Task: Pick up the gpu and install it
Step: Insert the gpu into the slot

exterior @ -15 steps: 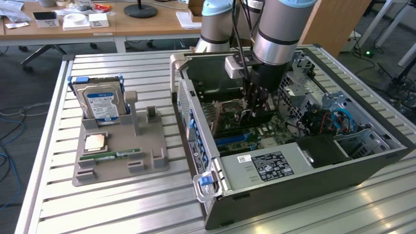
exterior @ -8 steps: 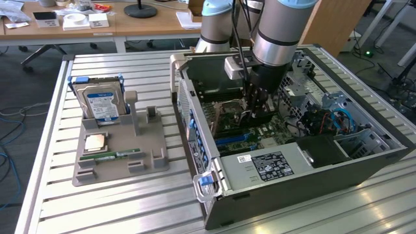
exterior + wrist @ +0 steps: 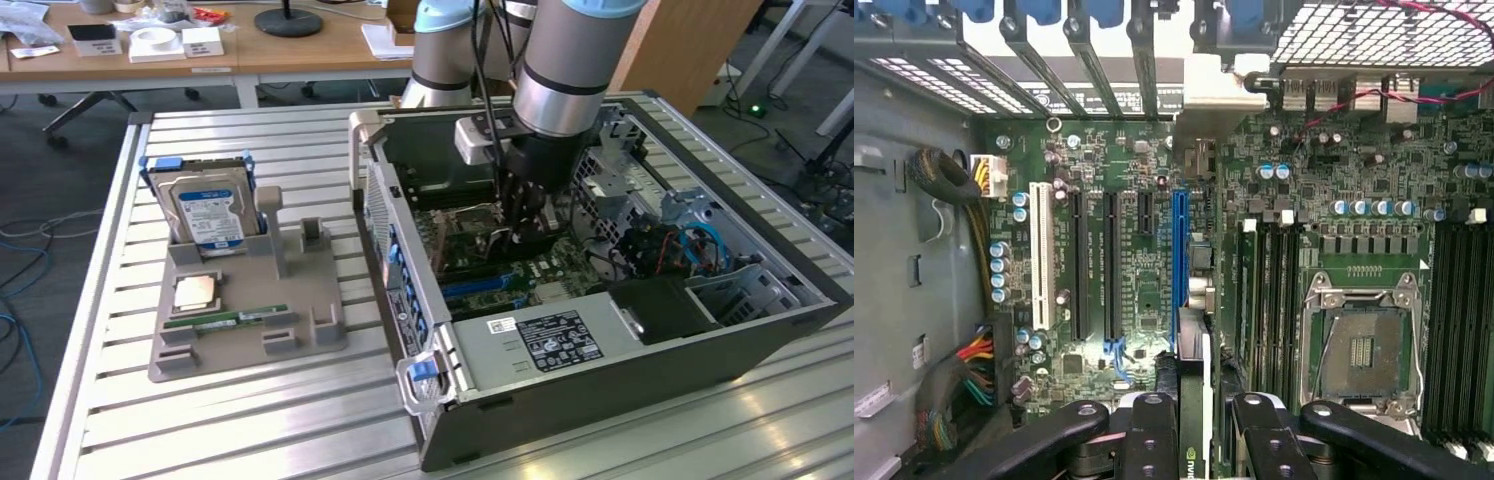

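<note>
My gripper [image 3: 523, 232] is lowered inside the open computer case [image 3: 627, 330], over the motherboard. In the wrist view the gripper [image 3: 1199, 405] is opening around the gpu [image 3: 1192, 445], seen edge-on as a thin green card with a logo, between the two black fingers [image 3: 1152, 430]. The card stands on edge in line with the long blue expansion slot [image 3: 1179, 250], directly above it. Whether its lower edge touches the slot is hidden. In the exterior view the arm covers the card.
A grey fixture [image 3: 240, 335] at the exterior view's left holds a hard drive [image 3: 207, 210], a processor chip [image 3: 198, 292] and a narrow memory stick [image 3: 247, 318]. Inside the case are the open processor socket [image 3: 1364, 345], black slots [image 3: 1109, 260], power cables [image 3: 959, 375] and rear slot covers [image 3: 1084, 50].
</note>
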Action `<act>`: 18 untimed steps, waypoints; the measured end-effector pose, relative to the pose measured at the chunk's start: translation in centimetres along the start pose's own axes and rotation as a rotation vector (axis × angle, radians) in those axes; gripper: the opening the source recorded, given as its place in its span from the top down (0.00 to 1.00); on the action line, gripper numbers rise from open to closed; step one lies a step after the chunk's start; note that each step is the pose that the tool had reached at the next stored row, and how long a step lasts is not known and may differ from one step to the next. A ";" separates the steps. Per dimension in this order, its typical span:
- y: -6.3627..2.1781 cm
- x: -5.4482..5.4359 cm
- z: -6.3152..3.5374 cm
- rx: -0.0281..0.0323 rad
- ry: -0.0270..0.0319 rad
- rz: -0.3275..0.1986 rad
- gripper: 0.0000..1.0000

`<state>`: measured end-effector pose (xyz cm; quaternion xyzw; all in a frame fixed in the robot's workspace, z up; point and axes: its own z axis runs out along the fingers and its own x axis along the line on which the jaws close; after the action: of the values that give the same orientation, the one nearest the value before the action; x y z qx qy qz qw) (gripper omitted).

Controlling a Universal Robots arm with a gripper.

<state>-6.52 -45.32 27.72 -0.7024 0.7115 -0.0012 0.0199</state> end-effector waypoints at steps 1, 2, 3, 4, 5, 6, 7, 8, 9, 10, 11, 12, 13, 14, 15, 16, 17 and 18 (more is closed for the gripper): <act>0.05 0.0 0.00 0.0000 0.0000 0.000 0.74; 0.08 0.1 0.00 0.0001 0.0000 0.000 0.74; 0.11 0.2 -0.01 0.0000 0.0000 0.000 0.74; 0.13 0.2 -0.01 0.0000 -0.0001 0.000 0.74; 0.17 0.2 -0.01 0.0000 0.0000 0.000 0.74; 0.24 0.3 -0.01 0.0000 -0.0001 0.000 0.74; 0.33 0.3 -0.02 0.0000 0.0000 0.000 0.74; 0.43 0.3 -0.02 0.0000 0.0000 0.000 0.74; 0.51 0.3 -0.02 0.0000 0.0000 0.000 0.74; 0.53 0.3 -0.02 0.0000 0.0000 0.000 0.74; 0.55 0.4 -0.03 0.0000 0.0000 0.000 0.74; 0.56 0.4 -0.03 0.0000 0.0000 0.000 0.74; 0.58 0.5 -0.03 0.0000 0.0000 0.000 0.74; 0.60 0.5 -0.03 0.0000 0.0000 0.000 0.74; 0.66 0.5 -0.03 0.0000 0.0000 0.000 0.74; 0.72 0.5 -0.03 0.0001 0.0000 0.000 0.74; 0.80 0.5 -0.03 0.0000 0.0000 0.000 0.74; 0.88 0.5 -0.04 0.0000 0.0000 0.000 0.74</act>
<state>-7.40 -45.84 27.72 -0.7024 0.7115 -0.0012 0.0199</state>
